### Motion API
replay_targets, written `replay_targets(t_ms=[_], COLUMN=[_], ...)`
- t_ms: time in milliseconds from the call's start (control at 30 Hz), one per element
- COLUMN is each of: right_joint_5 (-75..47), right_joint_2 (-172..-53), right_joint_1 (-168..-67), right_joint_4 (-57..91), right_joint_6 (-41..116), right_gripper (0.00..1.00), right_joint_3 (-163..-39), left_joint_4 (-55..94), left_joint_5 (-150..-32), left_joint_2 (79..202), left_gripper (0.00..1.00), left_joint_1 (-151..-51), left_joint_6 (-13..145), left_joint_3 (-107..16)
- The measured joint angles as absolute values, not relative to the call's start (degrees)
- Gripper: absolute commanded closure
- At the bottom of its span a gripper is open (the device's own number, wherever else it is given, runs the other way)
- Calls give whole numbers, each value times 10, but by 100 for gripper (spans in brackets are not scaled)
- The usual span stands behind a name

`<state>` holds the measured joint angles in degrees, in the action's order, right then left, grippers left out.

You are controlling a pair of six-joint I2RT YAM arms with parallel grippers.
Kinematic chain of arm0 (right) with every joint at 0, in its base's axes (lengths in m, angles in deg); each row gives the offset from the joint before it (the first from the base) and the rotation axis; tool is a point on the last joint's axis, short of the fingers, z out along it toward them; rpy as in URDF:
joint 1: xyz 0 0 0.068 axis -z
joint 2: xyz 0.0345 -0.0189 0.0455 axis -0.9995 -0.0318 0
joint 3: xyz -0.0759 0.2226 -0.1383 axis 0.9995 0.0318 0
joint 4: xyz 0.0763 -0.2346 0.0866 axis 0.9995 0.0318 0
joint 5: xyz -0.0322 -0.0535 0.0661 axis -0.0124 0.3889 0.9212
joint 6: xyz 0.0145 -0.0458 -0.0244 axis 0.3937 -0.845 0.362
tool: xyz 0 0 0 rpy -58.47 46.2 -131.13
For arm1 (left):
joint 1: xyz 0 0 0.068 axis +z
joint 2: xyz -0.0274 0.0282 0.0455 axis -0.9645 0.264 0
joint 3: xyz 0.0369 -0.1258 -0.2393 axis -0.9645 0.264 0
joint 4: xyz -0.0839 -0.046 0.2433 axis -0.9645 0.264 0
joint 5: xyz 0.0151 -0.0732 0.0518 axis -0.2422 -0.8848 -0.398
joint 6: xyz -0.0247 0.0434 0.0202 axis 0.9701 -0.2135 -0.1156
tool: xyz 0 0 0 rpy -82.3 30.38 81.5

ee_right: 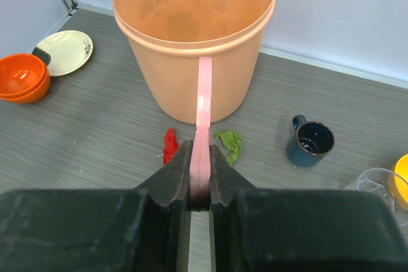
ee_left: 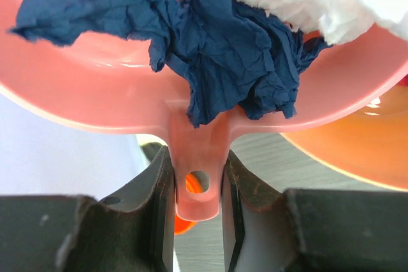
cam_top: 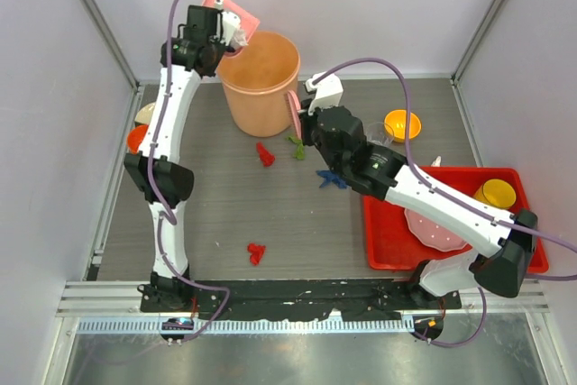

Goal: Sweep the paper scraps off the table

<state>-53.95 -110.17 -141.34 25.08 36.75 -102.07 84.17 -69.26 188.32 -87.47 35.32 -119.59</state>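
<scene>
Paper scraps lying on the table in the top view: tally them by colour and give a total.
Red scraps: 2
Green scrap: 1
Blue scrap: 1
Total: 4

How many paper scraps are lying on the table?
4: red scrap, green scrap by the bucket; blue scrap beside right arm; another red scrap near front. More may be hidden.

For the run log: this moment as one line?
left gripper: grips dustpan with paper scraps, at bucket | right gripper: grips pink handle | table: loose scraps
</scene>
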Motion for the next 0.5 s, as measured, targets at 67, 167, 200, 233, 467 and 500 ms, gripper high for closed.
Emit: replay_targets(t_ms=[67, 167, 200, 233, 467, 500], right_joint_5=[-540, -540, -539, -538, -521, -518], right_joint_2=[-1097, -1088, -1084, -1082, -1070, -1069], right_joint_1=[-1413, -1413, -1413, -1413, -1413, -1413], right_joint_4=[252, 253, 253, 253, 255, 254], right_joint_6=[367, 366, 365, 365, 359, 359], right_gripper=[99, 99, 99, 99, 99, 99], right_joint_3=[-1018, -1006, -1001, -998, -989, -989], left_joint_4=[811, 725, 684, 662, 457, 417], left_joint_5=[-644, -565, -534, -515, -403, -391], left_joint_2=[1885, 1874, 1867, 1865, 1862, 1861], left_gripper=[100, 100, 100, 100, 100, 100], left_joint_1=[-897, -930, -943, -951, -987, -987], left_joint_6=[321, 239, 200, 175, -60, -96], left_joint_3=[-1190, -1132, -1095, -1072, -944, -934])
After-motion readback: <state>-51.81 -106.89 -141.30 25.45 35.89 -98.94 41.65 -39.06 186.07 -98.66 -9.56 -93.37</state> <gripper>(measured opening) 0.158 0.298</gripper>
